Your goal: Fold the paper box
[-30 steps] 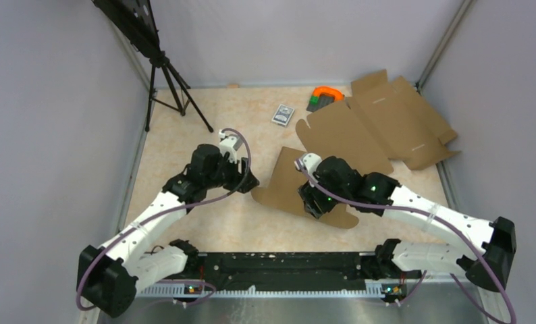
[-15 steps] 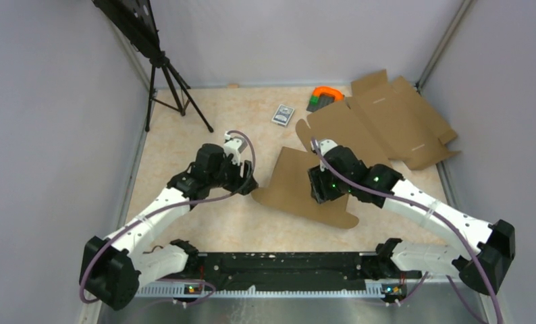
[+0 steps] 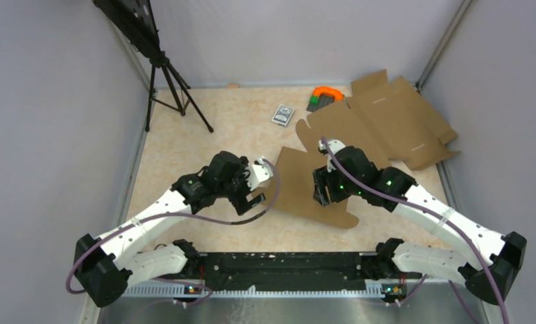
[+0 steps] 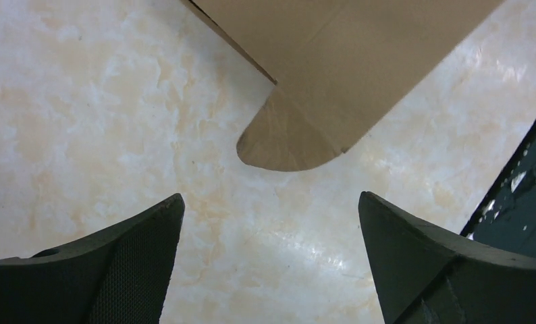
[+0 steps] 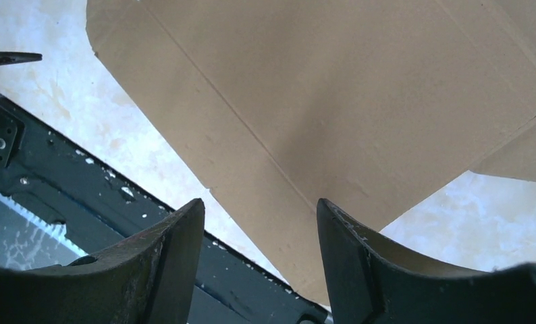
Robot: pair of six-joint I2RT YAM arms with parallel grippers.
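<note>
Overhead view of a pale marbled table (image 3: 204,128) with grey walls on three sides and two white-and-black robot arms reaching in from a black rail (image 3: 285,263) at the near edge. The box (image 3: 293,183), a brown cardboard blank, lies near the middle of the table between the two arms, its panels looking flat or nearly so, with a rounded tab at each near corner. The left gripper (image 3: 260,189) sits just beside the box's left edge with its fingers spread wide and nothing between them. Its wrist camera shows one rounded tab lying on the table ahead of the fingertips, not touching them. The right gripper (image 3: 321,189) is over the right part of the box, fingers apart. Its wrist camera shows a creased brown panel below the gap and no cardboard pinched, though it is unclear whether the fingertips touch the sheet. Toward the far right corner, the rest of the same blank (image 3: 387,121) lies spread flat. A small grey pack (image 3: 283,114) rests near the far middle, an orange and green object (image 3: 326,96) beside the blank's far edge, and a black tripod (image 3: 171,88) stands at the far left.
</note>
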